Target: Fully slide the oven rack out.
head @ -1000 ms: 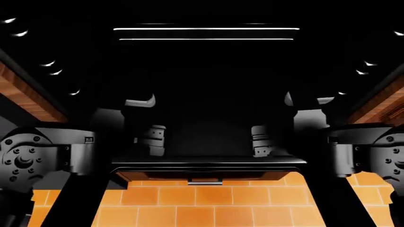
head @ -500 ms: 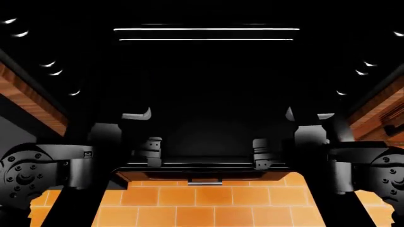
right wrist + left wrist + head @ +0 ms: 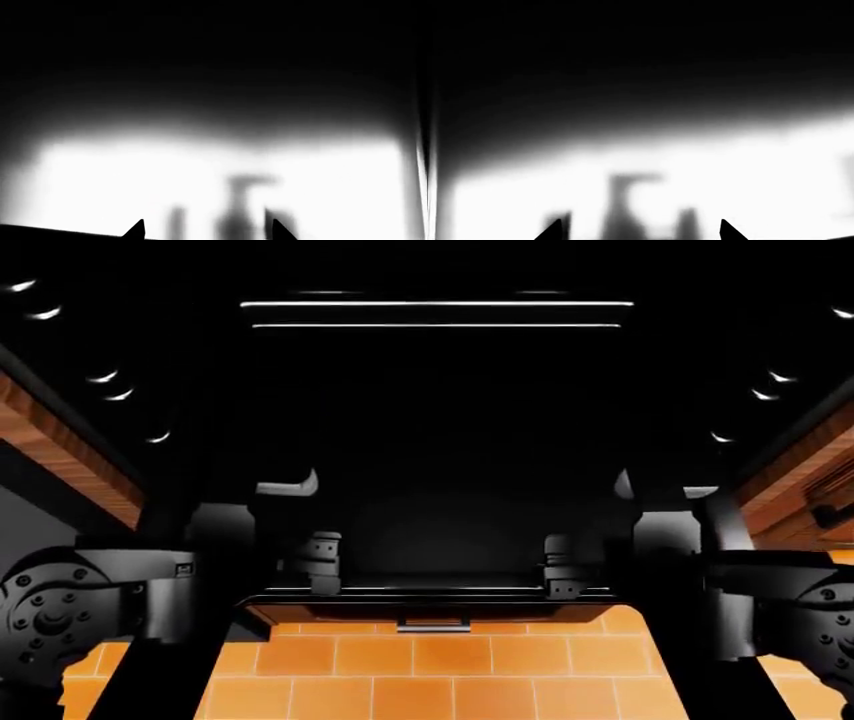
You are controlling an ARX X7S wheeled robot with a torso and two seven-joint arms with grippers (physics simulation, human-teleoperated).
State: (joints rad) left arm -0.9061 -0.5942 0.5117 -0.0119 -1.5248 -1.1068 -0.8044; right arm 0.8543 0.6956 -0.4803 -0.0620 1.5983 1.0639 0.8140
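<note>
Oven rack (image 3: 437,314): front edge at both grippers, left (image 3: 320,560) and right (image 3: 561,562), finger state indeterminate; reach in level, hook front bars.

You have no readable text, labels, brand names, numbers or signs in any of the three views. In the head view, a small pale mark sits on the left arm's housing (image 3: 186,565) at about 8 o'clock, but it is too tiny for you to make out as lettering. Both wrist views show only blurred black and white areas, with nothing written on them.
</note>
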